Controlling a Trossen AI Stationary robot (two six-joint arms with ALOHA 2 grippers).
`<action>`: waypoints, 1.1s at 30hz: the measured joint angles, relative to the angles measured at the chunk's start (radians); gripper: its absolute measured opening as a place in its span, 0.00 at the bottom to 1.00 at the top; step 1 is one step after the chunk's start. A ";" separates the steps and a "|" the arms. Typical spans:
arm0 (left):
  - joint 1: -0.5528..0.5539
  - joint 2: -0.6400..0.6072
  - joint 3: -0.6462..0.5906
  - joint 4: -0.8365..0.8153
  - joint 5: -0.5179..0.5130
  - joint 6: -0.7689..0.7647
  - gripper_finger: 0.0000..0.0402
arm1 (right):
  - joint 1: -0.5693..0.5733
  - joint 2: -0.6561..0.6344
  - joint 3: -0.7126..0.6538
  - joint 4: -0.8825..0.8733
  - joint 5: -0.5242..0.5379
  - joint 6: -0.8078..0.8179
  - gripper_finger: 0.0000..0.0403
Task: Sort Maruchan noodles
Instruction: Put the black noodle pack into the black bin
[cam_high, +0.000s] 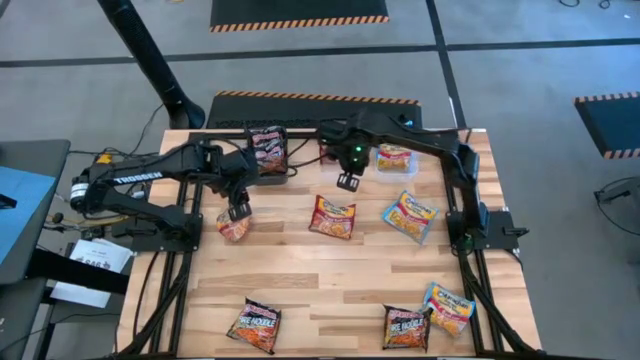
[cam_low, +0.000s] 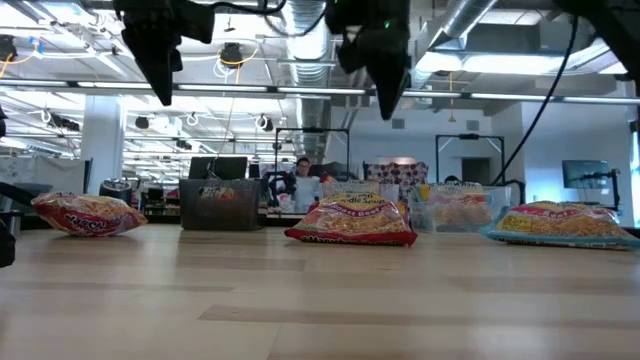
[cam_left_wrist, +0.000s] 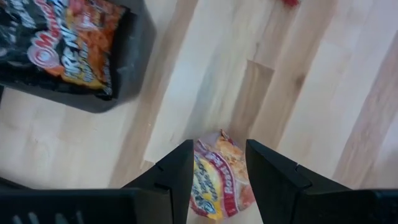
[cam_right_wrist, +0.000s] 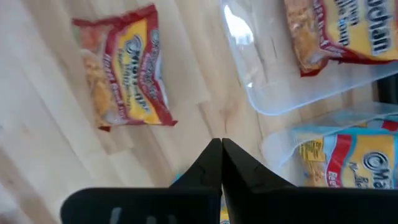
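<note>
My left gripper (cam_high: 238, 210) hangs open, high above a red-orange noodle packet (cam_high: 234, 229) that lies flat on the table; in the left wrist view the packet (cam_left_wrist: 217, 180) shows between the spread fingers, well below them. My right gripper (cam_high: 348, 181) is shut and empty, raised over the table's middle (cam_low: 385, 85). A red-yellow packet (cam_high: 332, 217) and a light blue one (cam_high: 410, 217) lie near it. A dark packet (cam_high: 268, 150) lies in the black bin, a red one (cam_high: 395, 157) in a clear bin.
Near the table's front edge lie a dark packet (cam_high: 255, 325), another dark one (cam_high: 407, 327) and a light blue one (cam_high: 449, 307). A second clear bin holding a blue packet (cam_right_wrist: 348, 162) shows in the right wrist view. People and desks stand in the room behind the table.
</note>
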 joint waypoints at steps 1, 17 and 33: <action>-0.012 0.000 0.000 -0.005 0.000 -0.010 0.33 | 0.008 -0.015 0.000 0.001 0.000 0.011 0.06; -0.246 0.000 0.000 -0.056 -0.003 -0.181 0.33 | 0.222 -0.185 0.000 -0.047 -0.002 0.137 0.09; -0.380 0.000 0.000 -0.057 0.012 -0.283 0.33 | 0.575 -0.203 0.000 -0.047 0.023 0.331 0.09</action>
